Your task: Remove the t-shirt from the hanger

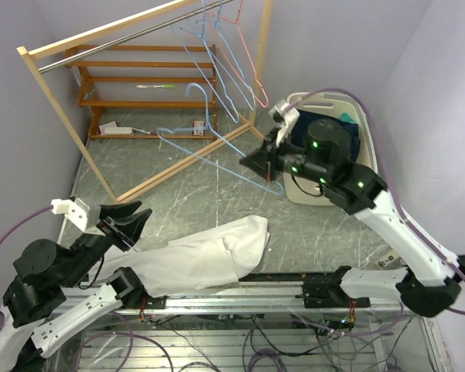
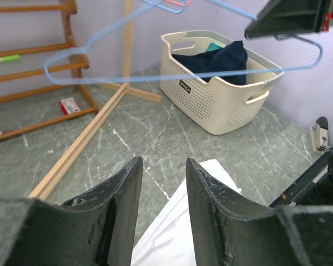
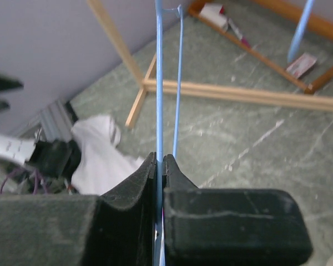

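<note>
The white t-shirt lies crumpled on the green floor at the near edge, off the hanger; it also shows in the left wrist view and the right wrist view. My right gripper is shut on the light blue hanger, holding it bare above the floor; its wire runs between the jaws in the right wrist view and crosses the left wrist view. My left gripper is open and empty, high above the shirt's left end.
A wooden clothes rack with several blue and pink hangers stands at the back left. A cream laundry basket with dark clothes sits at the right, behind the right arm. A metal rail runs along the near edge.
</note>
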You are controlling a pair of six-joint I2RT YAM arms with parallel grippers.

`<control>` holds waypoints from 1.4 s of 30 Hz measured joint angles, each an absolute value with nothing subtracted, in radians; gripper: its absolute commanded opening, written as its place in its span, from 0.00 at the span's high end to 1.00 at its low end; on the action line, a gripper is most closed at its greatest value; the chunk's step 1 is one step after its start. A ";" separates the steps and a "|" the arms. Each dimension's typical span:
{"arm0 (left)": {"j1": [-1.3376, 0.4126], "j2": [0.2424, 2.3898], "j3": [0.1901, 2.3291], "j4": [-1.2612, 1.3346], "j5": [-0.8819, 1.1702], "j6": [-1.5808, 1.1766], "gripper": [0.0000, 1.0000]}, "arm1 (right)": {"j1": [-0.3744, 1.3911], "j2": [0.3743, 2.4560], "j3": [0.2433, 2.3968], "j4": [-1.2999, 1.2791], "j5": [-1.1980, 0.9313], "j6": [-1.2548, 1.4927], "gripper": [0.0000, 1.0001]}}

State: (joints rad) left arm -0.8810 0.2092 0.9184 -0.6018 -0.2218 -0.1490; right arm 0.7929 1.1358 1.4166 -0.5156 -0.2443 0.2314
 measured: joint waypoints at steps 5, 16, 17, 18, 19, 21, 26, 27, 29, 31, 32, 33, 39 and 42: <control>-0.881 0.098 0.875 -0.639 -0.310 -0.199 0.52 | 0.793 1.317 1.570 -0.368 -0.177 0.239 1.00; -0.881 0.035 0.801 -0.657 -0.393 -0.236 0.52 | 0.793 1.567 1.854 -0.139 -0.047 0.228 1.00; -0.881 0.043 0.799 -0.657 -0.392 -0.236 0.52 | 0.793 1.594 1.884 -0.130 -0.043 0.227 1.00; -0.881 0.051 0.797 -0.658 -0.392 -0.236 0.52 | 0.793 1.620 1.907 -0.124 -0.042 0.227 1.00; -0.881 0.060 0.795 -0.658 -0.392 -0.236 0.52 | 0.793 1.647 1.934 -0.121 -0.038 0.227 1.00; -0.881 0.068 0.789 -0.659 -0.392 -0.236 0.51 | 0.793 1.710 1.987 -0.117 -0.036 0.227 1.00; -0.881 0.053 0.786 -0.662 -0.393 -0.237 0.50 | 0.793 1.827 2.060 -0.121 -0.029 0.228 1.00; -0.881 0.047 0.786 -0.663 -0.395 -0.237 0.50 | 0.793 1.844 2.068 -0.125 -0.030 0.228 1.00; -0.881 0.035 0.786 -0.663 -0.399 -0.240 0.49 | 0.793 1.861 2.070 -0.131 -0.030 0.228 0.96; -0.881 0.030 0.786 -0.663 -0.401 -0.242 0.49 | 0.793 1.862 2.060 -0.135 -0.035 0.228 0.78; -0.881 0.031 0.786 -0.663 -0.401 -0.243 0.49 | 0.793 1.851 2.039 -0.127 -0.038 0.230 0.71; -0.881 0.031 0.785 -0.663 -0.401 -0.244 0.49 | 0.793 1.837 2.015 -0.123 -0.042 0.234 0.65; -0.881 0.031 0.782 -0.663 -0.402 -0.244 0.49 | 0.793 1.615 1.711 -0.097 -0.107 0.244 0.35; -0.881 0.031 0.782 -0.663 -0.405 -0.244 0.49 | 0.796 1.453 1.534 -0.073 -0.167 0.253 0.14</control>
State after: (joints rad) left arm -0.8810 0.0315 0.7818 -0.6632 -0.4046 -0.2440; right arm 0.7959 1.4528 1.5345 -0.0731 -0.1669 0.2531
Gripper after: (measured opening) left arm 0.509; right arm 0.706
